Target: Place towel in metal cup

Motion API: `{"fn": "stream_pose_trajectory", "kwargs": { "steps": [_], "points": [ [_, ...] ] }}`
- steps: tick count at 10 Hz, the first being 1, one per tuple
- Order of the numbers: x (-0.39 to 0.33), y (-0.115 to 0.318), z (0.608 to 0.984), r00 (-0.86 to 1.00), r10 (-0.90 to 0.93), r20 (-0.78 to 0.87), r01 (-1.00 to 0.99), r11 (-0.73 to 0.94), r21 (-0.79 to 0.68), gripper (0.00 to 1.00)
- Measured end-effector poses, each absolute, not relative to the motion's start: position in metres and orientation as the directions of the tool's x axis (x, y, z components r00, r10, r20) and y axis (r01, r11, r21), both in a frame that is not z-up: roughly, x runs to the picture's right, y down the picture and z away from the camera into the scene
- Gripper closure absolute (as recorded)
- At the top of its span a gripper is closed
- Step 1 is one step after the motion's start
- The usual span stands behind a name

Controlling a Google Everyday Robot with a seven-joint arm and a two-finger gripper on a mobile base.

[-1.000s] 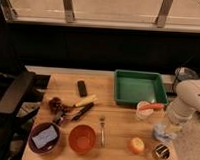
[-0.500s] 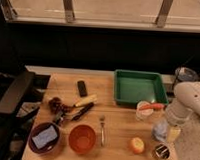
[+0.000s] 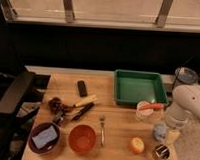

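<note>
My white arm [image 3: 190,106] reaches in from the right edge of the wooden table [image 3: 116,128]. My gripper [image 3: 160,128] hangs at the arm's lower end over the table's right front part. It is still open and closing, near a small blue-grey towel [image 3: 159,133], bunched up on the table. The metal cup [image 3: 161,153], a small dark-mouthed cup with a shiny rim, stands upright at the front right corner. It is just below and slightly right of the towel, apart from it.
A green tray [image 3: 141,87] sits at the back right. A white cup with a red tool [image 3: 144,109] stands left of the gripper, and an orange fruit [image 3: 136,144] left of the metal cup. An orange bowl [image 3: 82,139], a purple bowl with a blue sponge [image 3: 44,137] and utensils [image 3: 85,106] lie to the left.
The gripper has dropped slightly and drawn a little nearer the metal cup. Nothing else on the table has moved.
</note>
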State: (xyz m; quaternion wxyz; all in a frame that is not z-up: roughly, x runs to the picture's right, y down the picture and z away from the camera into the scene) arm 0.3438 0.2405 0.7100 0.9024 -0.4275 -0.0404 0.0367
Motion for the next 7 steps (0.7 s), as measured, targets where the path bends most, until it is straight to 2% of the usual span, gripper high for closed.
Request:
{"fn": "stream_pose_trajectory", "kwargs": {
  "steps": [4, 6, 7],
  "points": [
    [0.3438, 0.2451, 0.7103, 0.993, 0.104, 0.051, -0.026, 0.626, -0.779, 0.9],
    [0.3435, 0.2457, 0.7095, 0.993, 0.104, 0.054, -0.023, 0.627, -0.779, 1.0],
    [0.3428, 0.2442, 0.7082, 0.993, 0.104, 0.057, -0.022, 0.63, -0.776, 1.0]
  ]
}}
